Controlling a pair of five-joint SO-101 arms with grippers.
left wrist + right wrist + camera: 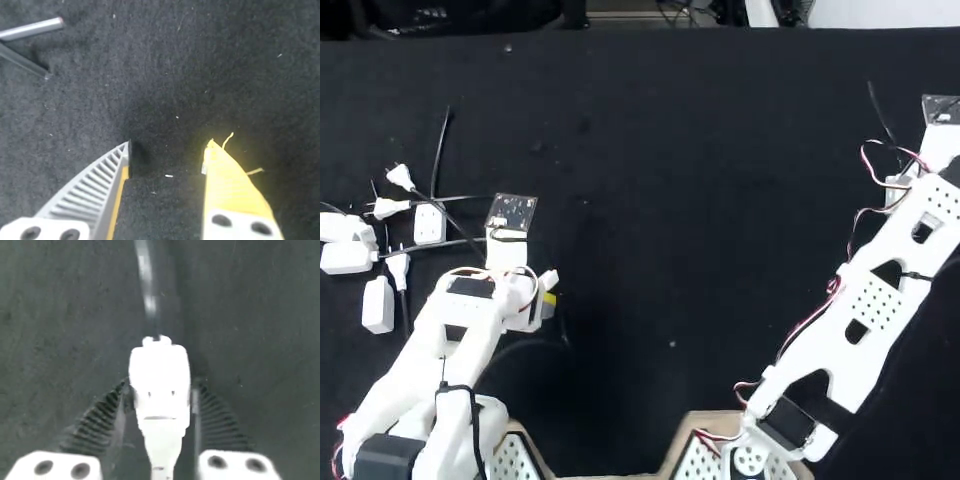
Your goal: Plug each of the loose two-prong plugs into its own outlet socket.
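We see 2 white arms at a table (670,150) covered w/ black cloth. The right arm (880,300) stretches toward the table's far right edge. The right gripper (161,390) has its jaws closed on the sides of a white two-prong plug (159,367), held just above the cloth. A pale cable (145,270) lies on the cloth beyond it. The left gripper (168,144) hangs low over bare cloth, jaws parted wide w/ nothing between them. One finger (227,185) carries yellow tape. Left of the left arm (450,330), loose white plugs (400,178) and outlet sockets (429,223) lie close together among dark cables (440,140).
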